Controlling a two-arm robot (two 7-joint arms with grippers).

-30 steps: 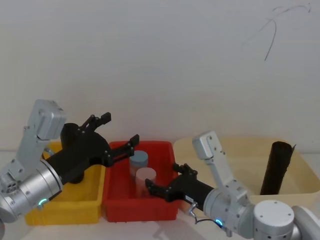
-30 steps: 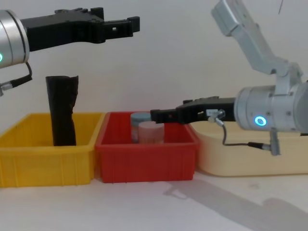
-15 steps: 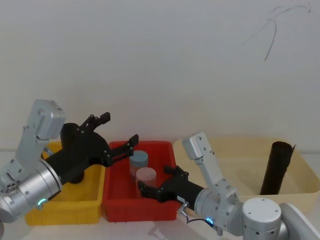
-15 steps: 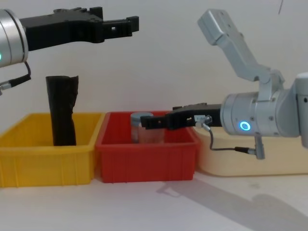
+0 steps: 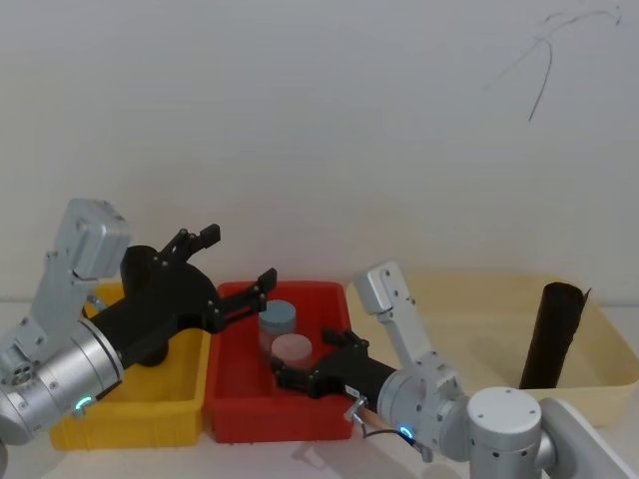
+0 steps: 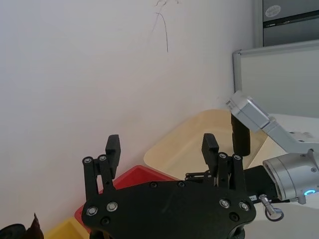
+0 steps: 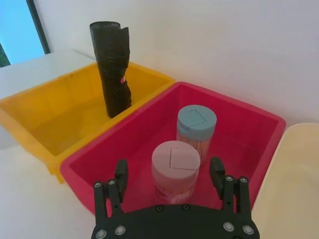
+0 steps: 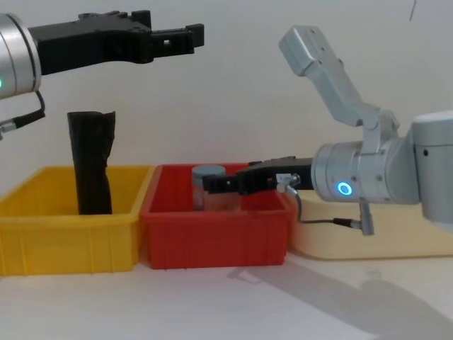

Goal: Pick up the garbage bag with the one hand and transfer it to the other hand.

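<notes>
1. White wall [image 5: 319, 120] behind, head view: my left gripper [image 5: 240, 256] is spread wide, high over the red bin [image 5: 250, 419]; my right gripper [image 5: 303, 357] is spread low inside it.
2. Chest view: garbage bag [image 8: 92, 163] stands upright in the yellow bin [image 8: 71, 244], untouched.
3. Right wrist view: pink jar [image 7: 175, 167] sits just ahead of my right gripper.

No writing, brand or number can be read anywhere. A pale label [image 6: 279, 10] on the grey cabinet [image 6: 291, 31], upper right of the left wrist view, is too small to make out.

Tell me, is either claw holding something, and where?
Nothing is held. The left claw and right claw are both open and empty; the garbage bag stands untouched in the yellow bin.
</notes>
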